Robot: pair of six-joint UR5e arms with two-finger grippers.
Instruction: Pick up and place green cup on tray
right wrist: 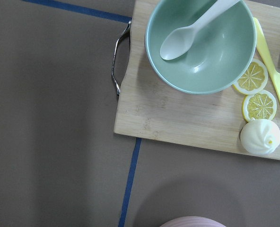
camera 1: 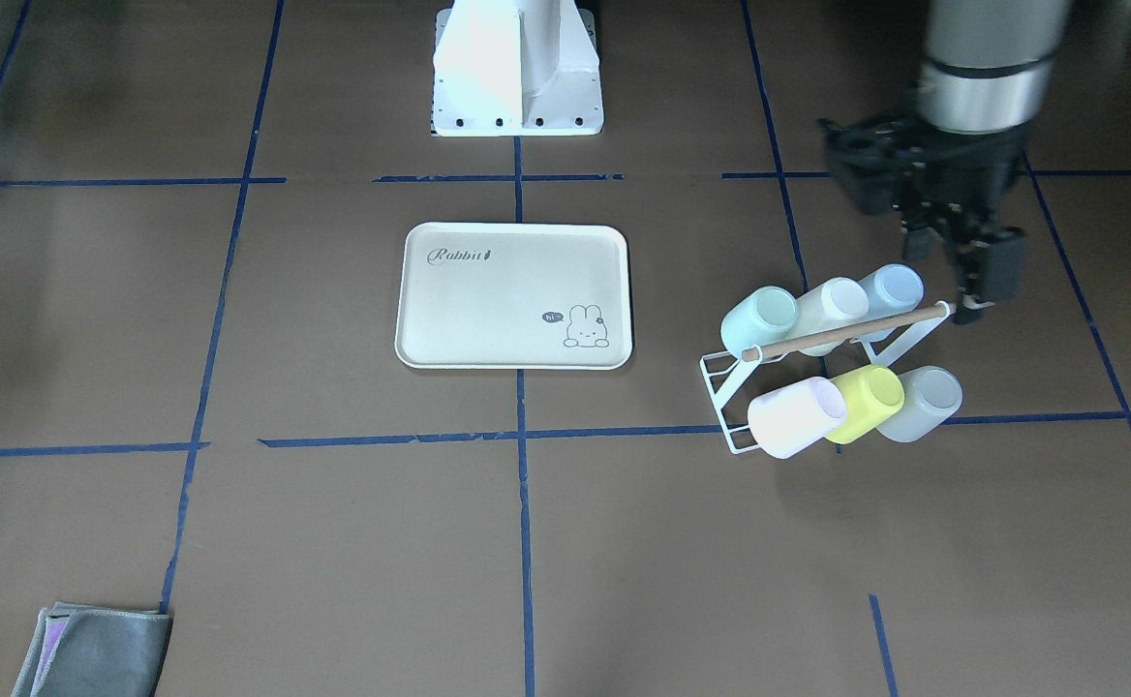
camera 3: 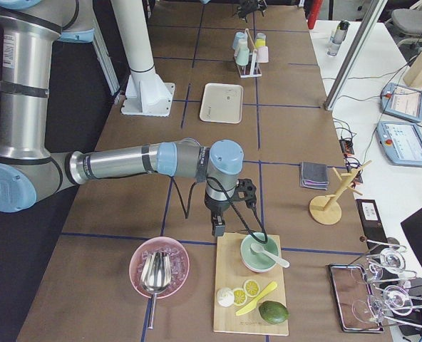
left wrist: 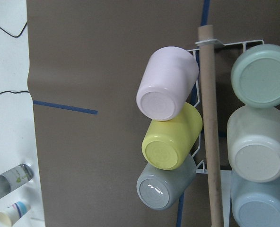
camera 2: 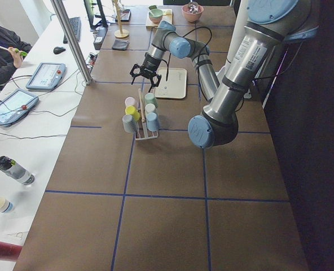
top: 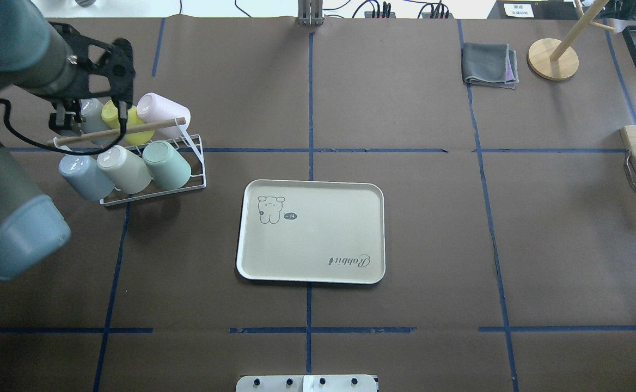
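Note:
The green cup (top: 166, 163), pale mint, lies tilted on a white wire rack (top: 153, 194) at the table's left side, at the rack's end nearest the tray. In the front view the green cup (camera 1: 759, 319) is the leftmost of the back row; in the left wrist view the green cup (left wrist: 263, 75) shows its base at the top right. The cream tray (top: 312, 239) lies bare at the table's centre. My left gripper (top: 92, 115) hangs open above the rack's other end, over the grey and yellow cups, and holds nothing. My right gripper (camera 3: 222, 222) hovers far away by a cutting board; it is open and holds nothing.
Several other cups hang on the rack under a wooden rod (top: 116, 132). A grey cloth (top: 489, 64) and a wooden stand (top: 553, 59) sit at the far right. A cutting board (right wrist: 178, 113) carries a green bowl (right wrist: 201, 47) and lemon slices.

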